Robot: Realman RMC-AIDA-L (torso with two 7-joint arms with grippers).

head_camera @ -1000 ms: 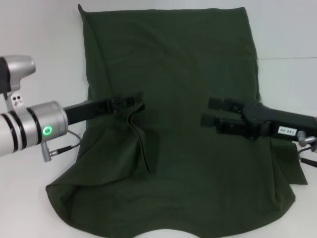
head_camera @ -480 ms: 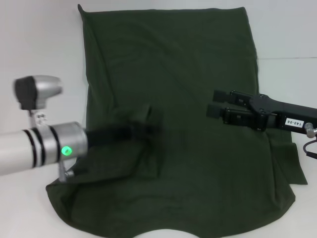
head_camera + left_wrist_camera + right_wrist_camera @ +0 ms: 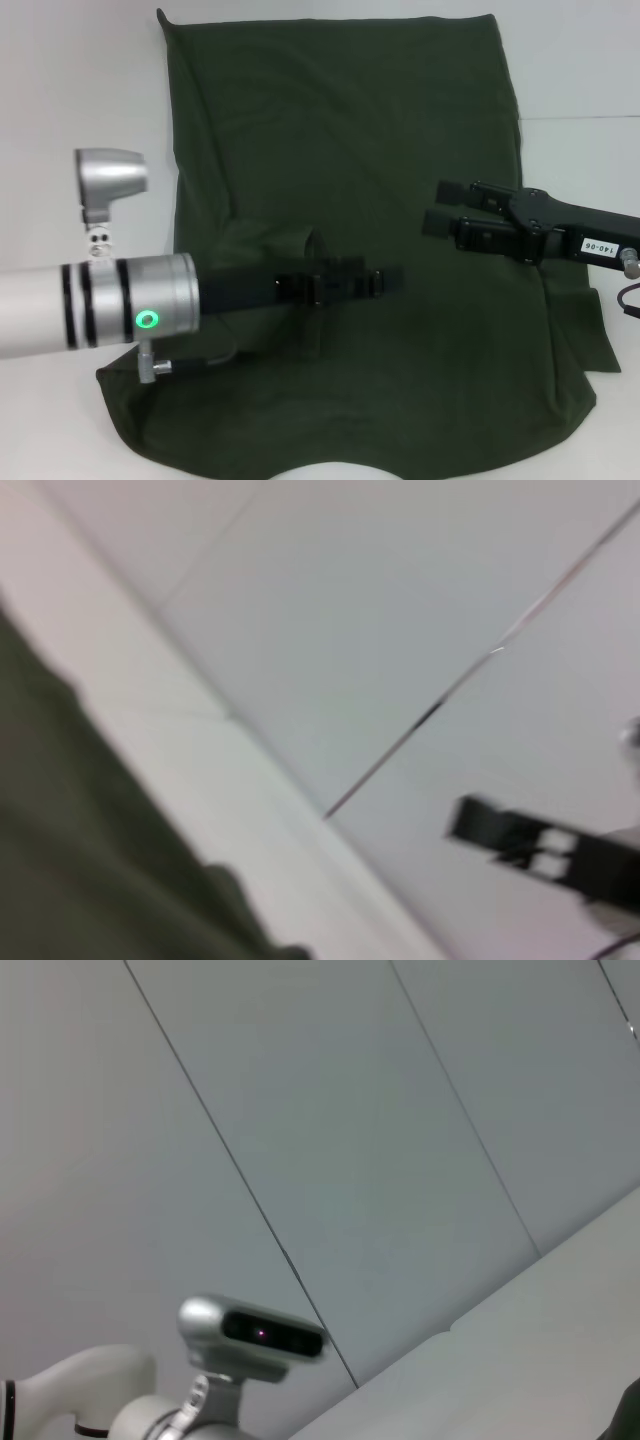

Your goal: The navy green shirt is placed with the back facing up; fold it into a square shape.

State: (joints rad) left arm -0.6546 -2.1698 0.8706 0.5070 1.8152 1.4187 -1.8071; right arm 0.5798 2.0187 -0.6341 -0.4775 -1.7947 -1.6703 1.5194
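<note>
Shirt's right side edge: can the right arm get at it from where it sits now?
Probably yes. The right gripper hangs open over the navy green shirt, nothing lying between it and that edge.

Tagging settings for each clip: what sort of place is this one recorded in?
Probably a lab or test workspace rather than a home: the navy green shirt lies on a plain white table, bare pale wall panels stand behind, and the left gripper and right gripper work over it.
</note>
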